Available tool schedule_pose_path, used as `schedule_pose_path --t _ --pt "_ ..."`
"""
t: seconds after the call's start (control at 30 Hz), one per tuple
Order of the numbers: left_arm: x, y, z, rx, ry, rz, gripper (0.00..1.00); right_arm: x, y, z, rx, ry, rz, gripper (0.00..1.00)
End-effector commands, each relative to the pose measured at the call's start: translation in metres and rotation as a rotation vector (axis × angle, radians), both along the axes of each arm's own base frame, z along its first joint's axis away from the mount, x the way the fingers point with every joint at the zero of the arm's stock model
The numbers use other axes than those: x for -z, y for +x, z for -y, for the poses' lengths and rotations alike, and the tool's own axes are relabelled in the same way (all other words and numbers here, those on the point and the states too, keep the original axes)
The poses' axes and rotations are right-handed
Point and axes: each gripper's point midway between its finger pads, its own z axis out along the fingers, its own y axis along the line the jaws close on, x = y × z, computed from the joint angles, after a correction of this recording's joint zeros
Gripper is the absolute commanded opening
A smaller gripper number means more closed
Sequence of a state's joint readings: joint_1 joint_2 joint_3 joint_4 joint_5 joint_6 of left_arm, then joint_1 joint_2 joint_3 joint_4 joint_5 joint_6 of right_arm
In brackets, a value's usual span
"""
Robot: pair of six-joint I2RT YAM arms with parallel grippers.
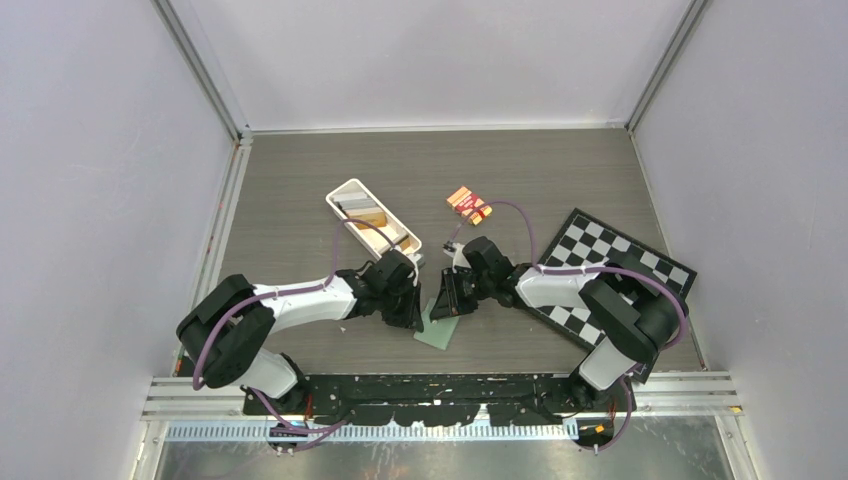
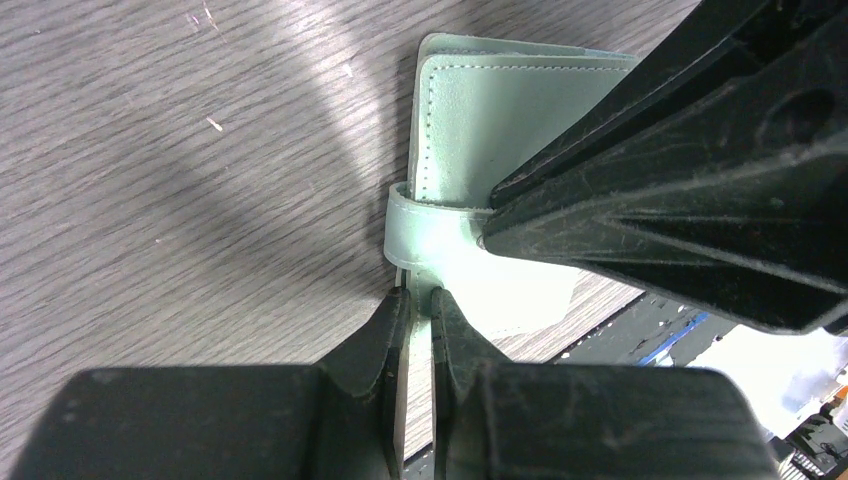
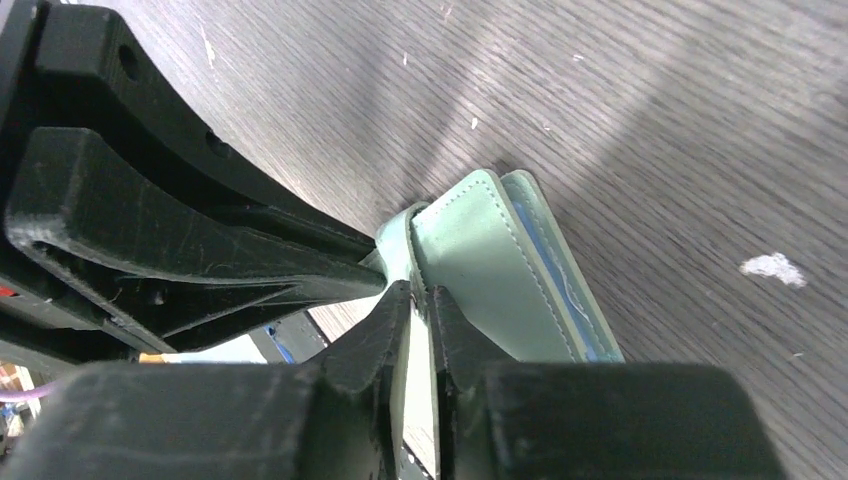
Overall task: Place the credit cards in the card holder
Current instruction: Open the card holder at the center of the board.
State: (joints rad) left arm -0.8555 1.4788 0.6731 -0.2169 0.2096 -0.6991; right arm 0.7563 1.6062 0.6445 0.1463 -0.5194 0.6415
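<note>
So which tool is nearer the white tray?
Left. The left tool is beside the near end of the white tray; the right tool is farther right, across the card holder.

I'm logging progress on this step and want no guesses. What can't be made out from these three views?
Top view: part of the card holder is hidden beneath the left gripper and right gripper.
Both wrist views: its pockets are hidden between the covers, so any card inside is unseen.
Top view: the credit cards in the white tray are too small to count.
</note>
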Motion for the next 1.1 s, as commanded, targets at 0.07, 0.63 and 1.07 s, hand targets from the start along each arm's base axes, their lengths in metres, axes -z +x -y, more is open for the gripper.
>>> schedule_pose_path --t 0.07,0.63,1.07 --pt "0.033 0.003 -0.022 -0.035 0.133 0.022 0.0 -0.004 -0.015 -0.012 -0.023 0.016 -0.047 0.05" --pt "0.038 0.01 -0.02 -0.059 0.134 0.041 0.0 -0.018 0.013 -0.027 0.239 0.019 -0.177 0.0" --pt "0.02 0.016 -0.017 -0.012 0.083 0.13 0.14 -0.057 0.032 -0.028 0.318 0.033 -0.115 0.03"
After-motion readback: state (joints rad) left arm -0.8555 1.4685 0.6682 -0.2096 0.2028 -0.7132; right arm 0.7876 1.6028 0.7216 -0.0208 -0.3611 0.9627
